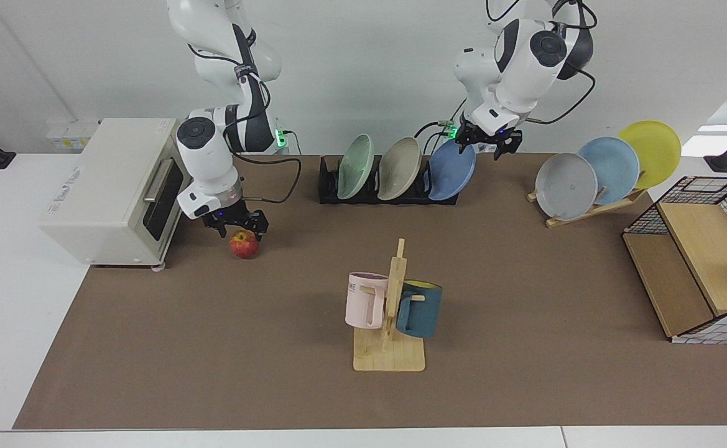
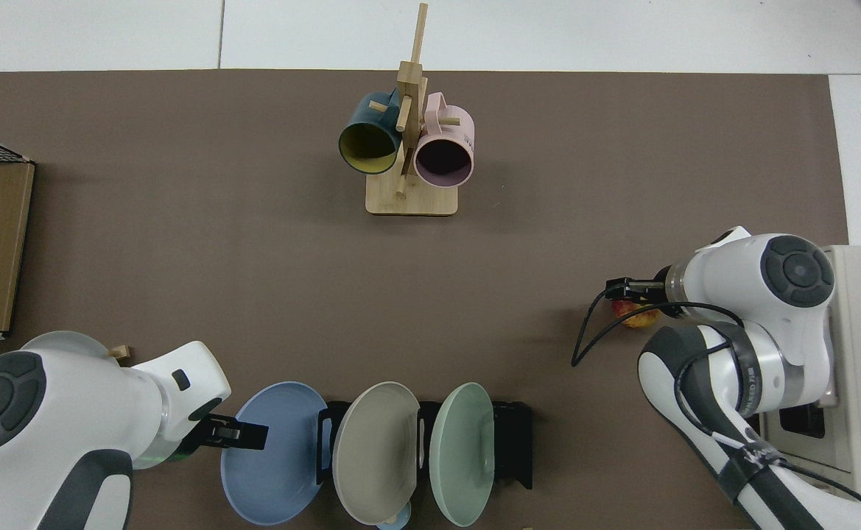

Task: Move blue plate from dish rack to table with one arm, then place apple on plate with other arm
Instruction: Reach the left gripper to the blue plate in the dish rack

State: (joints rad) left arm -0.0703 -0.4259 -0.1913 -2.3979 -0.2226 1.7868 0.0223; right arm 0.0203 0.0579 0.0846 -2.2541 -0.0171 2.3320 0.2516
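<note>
Three round matte plates in the black slotted rack [image 1: 388, 186], left hand [image 1: 486, 140] open above the blue plate [image 1: 451, 168], right hand [image 1: 237, 224] open over one red apple [image 1: 244, 244].

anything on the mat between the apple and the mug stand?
No. In both views, the stretch of brown mat between the apple and the wooden mug stand is bare.

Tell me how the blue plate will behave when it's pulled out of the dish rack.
The blue plate looks rigid, so it should keep its shape. It leans on edge at the end of the dish rack, so it may tip sideways. Its smooth matte rim could slip in the left gripper.
</note>
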